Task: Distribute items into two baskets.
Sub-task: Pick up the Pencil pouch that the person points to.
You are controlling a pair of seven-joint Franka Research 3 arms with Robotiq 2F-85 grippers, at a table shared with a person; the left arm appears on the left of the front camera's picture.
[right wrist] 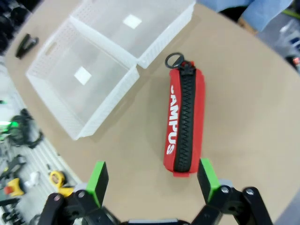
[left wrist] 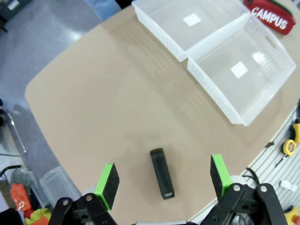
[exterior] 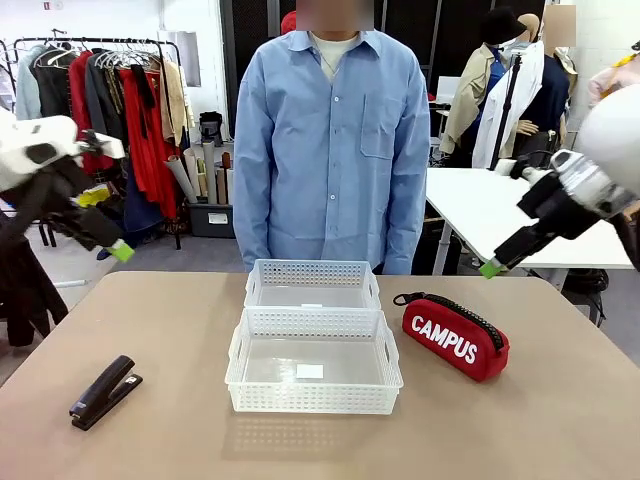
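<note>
- Left end effector (left wrist: 163, 176), spread apart and empty, hangs above the stapler (left wrist: 162, 174); it should drop straight, straddling the narrow body.
- Right end effector (right wrist: 152, 177), likewise apart, should pinch the pouch (right wrist: 185, 126) across its width.

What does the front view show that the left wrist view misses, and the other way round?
Front view adds: a person in a blue shirt standing across the table, a clothes rack behind, and the right gripper, open, raised above the red CAMPUS pouch. Left wrist view adds: small tools, one yellow, past the table edge. Shared: the left gripper, open above the black stapler; the larger basket and smaller basket, both empty; the pouch.
</note>
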